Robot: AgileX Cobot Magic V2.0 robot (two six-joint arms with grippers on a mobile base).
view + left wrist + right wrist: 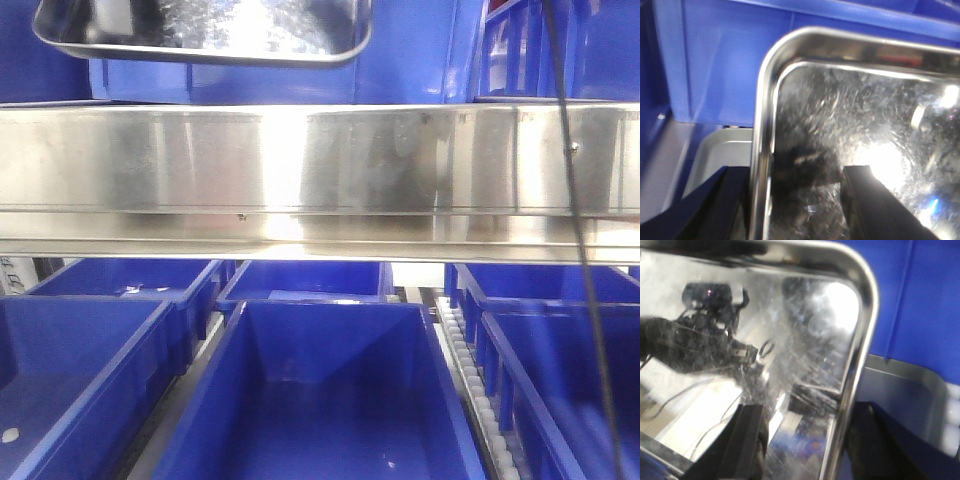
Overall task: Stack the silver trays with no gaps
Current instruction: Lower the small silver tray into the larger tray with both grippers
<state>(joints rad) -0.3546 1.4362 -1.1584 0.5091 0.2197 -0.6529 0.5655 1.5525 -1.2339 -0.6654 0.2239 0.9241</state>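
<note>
Steel tray (pixel 865 115) | rim straddled: left hand (pixel 795 170); right hand (pixel 807 407) | jaws apart

Stockroom w/ blue bins (pixel 330 400), steel shelf rail (pixel 320 160).

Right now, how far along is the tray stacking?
Done: little; the top tray is not yet nested. In hand: left gripper and right gripper straddle its opposite rims, jaws apart. Left: lower it squarely into the tray beneath, no gap.
</note>
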